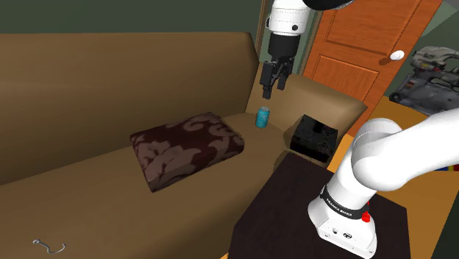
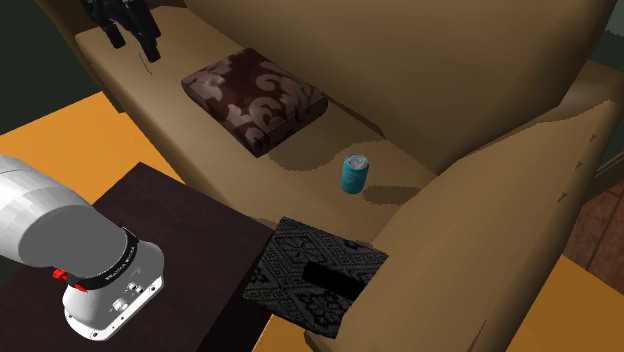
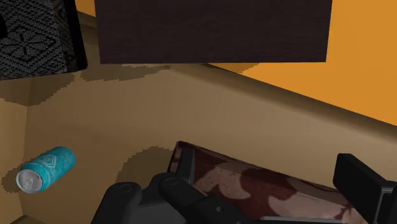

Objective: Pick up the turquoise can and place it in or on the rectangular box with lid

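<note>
A turquoise can (image 1: 262, 117) with a silver top stands upright on the tan sofa seat (image 1: 88, 176), between the patterned cushion and the armrest. The same can (image 2: 354, 174) is just behind the black patterned box with lid (image 2: 315, 272). That box (image 1: 314, 137) rests at the seat's front edge beside the armrest. My gripper (image 1: 272, 88) hangs open high up near the cushion, well away from the can, nothing between its fingers. In the wrist view the can (image 3: 44, 168) lies far off to one side of the fingers (image 3: 362, 184), and the box (image 3: 35, 44) is beyond it.
A dark brown floral cushion (image 1: 187, 146) lies on the seat at the shoulder view's left of the can. The sofa armrest (image 1: 331, 99) rises behind the box. My dark stand (image 1: 294, 213) is in front of the sofa. An orange door (image 1: 368, 44) is behind.
</note>
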Available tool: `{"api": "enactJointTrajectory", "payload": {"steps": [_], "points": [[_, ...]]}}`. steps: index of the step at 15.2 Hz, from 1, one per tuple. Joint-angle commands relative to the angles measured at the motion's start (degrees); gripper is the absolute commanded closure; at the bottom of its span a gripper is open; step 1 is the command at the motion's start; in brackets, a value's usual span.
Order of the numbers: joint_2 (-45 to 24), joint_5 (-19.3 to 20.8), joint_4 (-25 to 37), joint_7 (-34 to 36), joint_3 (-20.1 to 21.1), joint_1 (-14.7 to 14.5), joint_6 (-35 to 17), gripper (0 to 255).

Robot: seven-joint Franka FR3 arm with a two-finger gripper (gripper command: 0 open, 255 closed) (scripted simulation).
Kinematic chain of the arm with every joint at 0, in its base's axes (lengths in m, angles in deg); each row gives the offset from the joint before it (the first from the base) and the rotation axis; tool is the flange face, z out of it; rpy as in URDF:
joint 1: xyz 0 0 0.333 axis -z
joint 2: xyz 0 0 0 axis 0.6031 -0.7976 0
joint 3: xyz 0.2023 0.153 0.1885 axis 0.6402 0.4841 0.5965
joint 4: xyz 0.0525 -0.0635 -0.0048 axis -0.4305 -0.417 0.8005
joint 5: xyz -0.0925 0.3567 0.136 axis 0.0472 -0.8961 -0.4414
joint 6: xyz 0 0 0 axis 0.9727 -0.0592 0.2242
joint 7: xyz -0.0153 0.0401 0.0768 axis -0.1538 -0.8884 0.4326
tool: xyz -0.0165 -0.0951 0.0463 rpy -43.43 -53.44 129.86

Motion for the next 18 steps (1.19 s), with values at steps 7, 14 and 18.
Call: {"api": "enactJointTrajectory", "payload": {"steps": [7, 14, 18], "points": [[-3.37, 4.51, -4.3, -7.63, -6.09, 2.62, -7.88, 0], [-11.35, 8.83, -5.79, -16.22, -13.29, 5.53, -17.95, 0], [-17.66, 10.25, -4.84, -21.18, -17.34, 6.77, -23.74, 0]]}}
